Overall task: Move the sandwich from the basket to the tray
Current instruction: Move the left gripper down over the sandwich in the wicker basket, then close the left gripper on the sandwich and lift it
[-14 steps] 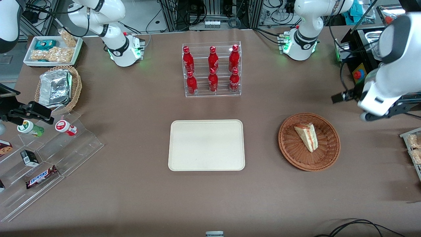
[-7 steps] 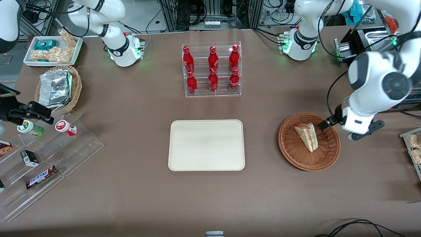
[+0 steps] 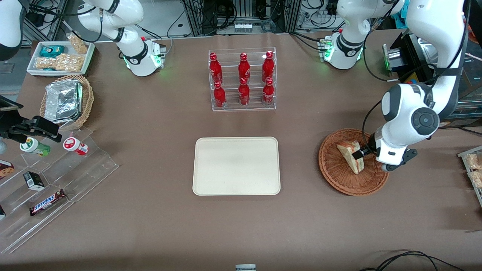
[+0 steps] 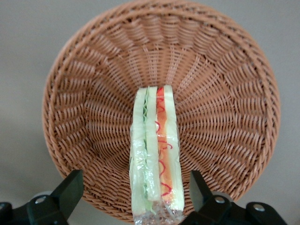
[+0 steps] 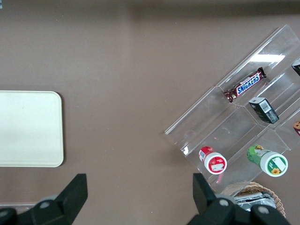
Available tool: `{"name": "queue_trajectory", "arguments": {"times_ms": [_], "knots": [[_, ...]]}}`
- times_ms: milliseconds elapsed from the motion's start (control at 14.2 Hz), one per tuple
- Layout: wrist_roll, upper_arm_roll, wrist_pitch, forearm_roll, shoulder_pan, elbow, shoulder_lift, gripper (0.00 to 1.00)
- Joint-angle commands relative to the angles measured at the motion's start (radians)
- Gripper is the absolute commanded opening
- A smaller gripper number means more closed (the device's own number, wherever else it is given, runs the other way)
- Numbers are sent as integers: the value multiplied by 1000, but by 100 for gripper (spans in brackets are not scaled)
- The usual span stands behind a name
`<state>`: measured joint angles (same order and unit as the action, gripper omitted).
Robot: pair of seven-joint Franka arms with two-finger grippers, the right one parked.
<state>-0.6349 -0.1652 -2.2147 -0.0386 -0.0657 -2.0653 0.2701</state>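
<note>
Right now my gripper (image 3: 357,155) hangs low over the one reddish-brown wicker basket (image 3: 339,173), at the working arm's end of the desk (image 3: 150,226). From my wrist camera, my two fingers (image 4: 70,190) are spread wide, one on each side of the single sandwich (image 4: 154,154), with a clear gap between each and the bread; neither touches it. The sandwich stands on its edge in the basket (image 4: 93,93), its filling layers facing up at me: pale bread outside, green, then red and orange. From the front, the sandwich (image 3: 348,149) lies near the middle of the basket, and my gripper covers part of it.

One cream tray (image 3: 236,165) sits mid-desk, well apart from the basket, with nothing on it. Farther from the front camera than the tray stands one clear rack (image 3: 243,79) holding six red bottles, three in each of two rows.
</note>
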Motion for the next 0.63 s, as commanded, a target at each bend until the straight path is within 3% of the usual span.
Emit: {"name": "queue_trajectory", "arguments": {"times_ms": [0,141,564], "knots": [[-26,1,-25,-14,15,2,38,100],[-29,1,-36,-46,30,-15,50,100],[-32,4,-172,-47,26,-113,69,100]]}}
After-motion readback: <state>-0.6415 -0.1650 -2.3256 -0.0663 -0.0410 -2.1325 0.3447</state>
